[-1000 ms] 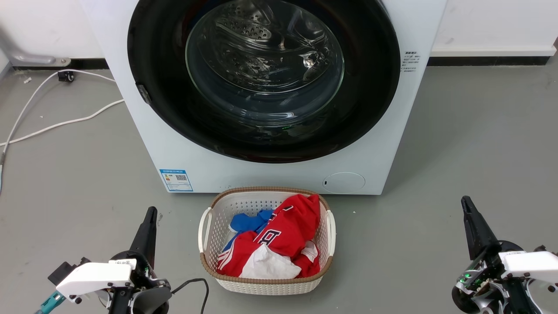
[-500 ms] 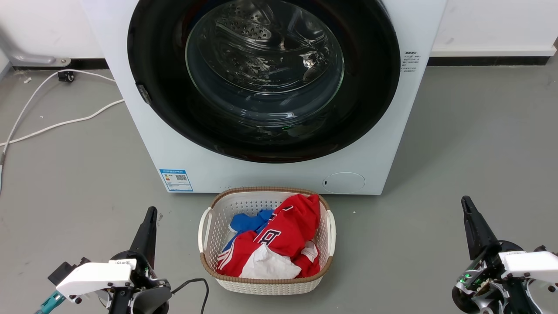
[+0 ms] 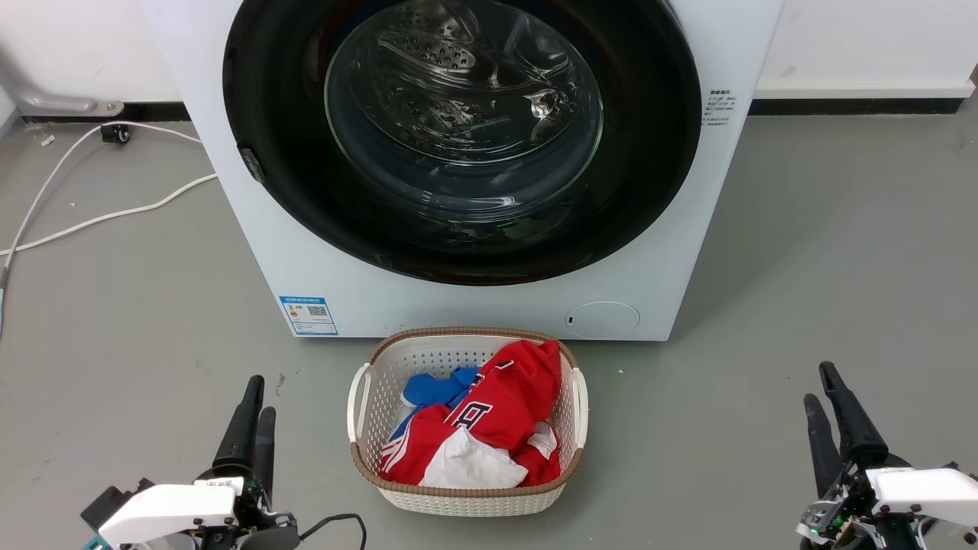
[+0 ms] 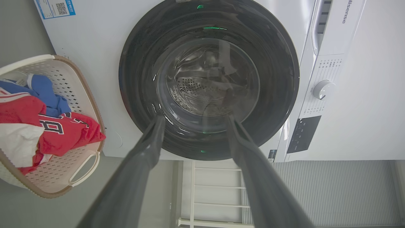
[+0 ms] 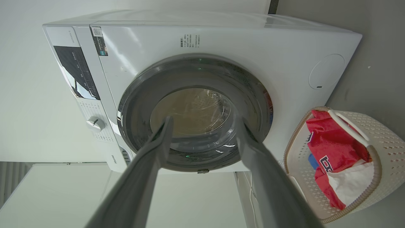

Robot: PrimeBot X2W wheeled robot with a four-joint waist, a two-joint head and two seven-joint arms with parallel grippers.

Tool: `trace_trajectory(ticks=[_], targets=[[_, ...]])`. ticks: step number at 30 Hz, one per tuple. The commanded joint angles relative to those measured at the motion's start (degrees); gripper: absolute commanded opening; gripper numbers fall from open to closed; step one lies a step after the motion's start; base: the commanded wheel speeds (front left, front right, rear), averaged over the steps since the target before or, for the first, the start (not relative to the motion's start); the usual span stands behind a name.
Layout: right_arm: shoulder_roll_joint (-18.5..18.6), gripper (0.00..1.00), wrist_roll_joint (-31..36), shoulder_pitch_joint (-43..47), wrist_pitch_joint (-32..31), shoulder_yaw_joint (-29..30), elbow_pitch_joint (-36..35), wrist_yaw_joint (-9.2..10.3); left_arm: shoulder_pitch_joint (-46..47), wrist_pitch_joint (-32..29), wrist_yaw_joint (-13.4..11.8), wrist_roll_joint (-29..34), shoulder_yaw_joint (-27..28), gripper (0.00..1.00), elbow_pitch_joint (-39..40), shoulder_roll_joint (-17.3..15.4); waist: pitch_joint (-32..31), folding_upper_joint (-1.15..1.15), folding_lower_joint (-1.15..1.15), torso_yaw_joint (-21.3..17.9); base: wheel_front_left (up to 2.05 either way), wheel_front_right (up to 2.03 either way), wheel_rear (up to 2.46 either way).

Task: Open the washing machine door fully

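1. Standing on the grey floor [image 3: 802, 267], the white boxy front-loading washing machine [image 3: 474, 309] faces the robot.
2. Its washing machine door [image 3: 462, 137], a large round glossy black disc with a clear bulging glass centre, is closed and lies flat against the front of the machine.
3. Behind the glass, the perforated steel drum [image 3: 435, 46] can be seen.
4. On the lower front of the machine, a blue label sticker [image 3: 309, 315] is at the left corner and a small round white hatch [image 3: 602, 319] is toward the right.
5. A white plastic laundry basket with a brown rim [image 3: 466, 334] stands on the floor just in front of the machine. It holds a red jersey [image 3: 497, 412], a blue cloth [image 3: 432, 388] and a white cloth [image 3: 470, 466].
6. The left tool [image 3: 260, 394] is low at the left of the basket, well apart from the door. Its two long dark fingers [image 4: 148, 148] are spread with a clear gap and hold nothing.
7. The right tool [image 3: 818, 383] is low at the right of the basket, also far from the door. Its fingers are parted in the same way and are empty.
8. In each wrist view the two fingers point toward the glass of the door without touching it.
9. A white cable [image 3: 92, 218] lies on the floor at the left of the machine.
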State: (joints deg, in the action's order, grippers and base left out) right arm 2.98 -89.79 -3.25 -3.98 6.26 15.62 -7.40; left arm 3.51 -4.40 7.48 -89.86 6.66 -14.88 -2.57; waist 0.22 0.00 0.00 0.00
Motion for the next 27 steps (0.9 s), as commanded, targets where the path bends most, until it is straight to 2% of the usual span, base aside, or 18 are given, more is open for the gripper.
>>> trace_trajectory(ticks=[1,3,4,6,15,27], targets=[[0.2,1.00,1.3,-0.5,0.4,0.3,-1.4,-0.07,0.7,0.5,0.0,1.2,0.4,1.00,1.4,-0.2,0.0,0.00,0.00,0.0,0.00,0.00,0.00],[0.2,1.00,3.4,-0.3,1.0,0.8,-1.8,-0.07,0.7,1.0,-0.3,3.3,0.7,1.00,2.1,-0.2,0.0,0.00,0.00,0.0,0.00,0.00,0.00],[0.2,1.00,7.1,-0.2,1.8,1.2,-2.9,-0.08,0.7,1.8,-1.2,7.1,0.7,1.00,3.6,-0.2,0.1,0.00,0.00,0.0,0.00,0.00,0.00],[0.2,1.00,9.9,0.0,2.3,1.3,-3.9,-0.08,0.6,2.4,-2.0,9.7,0.4,1.00,4.8,-0.2,0.1,0.00,0.00,0.0,0.00,0.00,0.00],[0.1,1.00,24.4,1.2,4.7,0.3,-8.8,-0.09,-0.4,4.8,-5.2,24.7,-3.1,1.00,8.8,-0.2,0.3,0.00,0.00,0.1,0.00,0.00,0.00],[0.1,1.00,41.3,3.0,7.2,-1.6,-13.4,-0.09,-1.4,7.4,-8.1,39.0,-6.6,1.00,10.3,-0.9,0.4,0.00,0.00,0.1,0.00,0.00,0.00]])
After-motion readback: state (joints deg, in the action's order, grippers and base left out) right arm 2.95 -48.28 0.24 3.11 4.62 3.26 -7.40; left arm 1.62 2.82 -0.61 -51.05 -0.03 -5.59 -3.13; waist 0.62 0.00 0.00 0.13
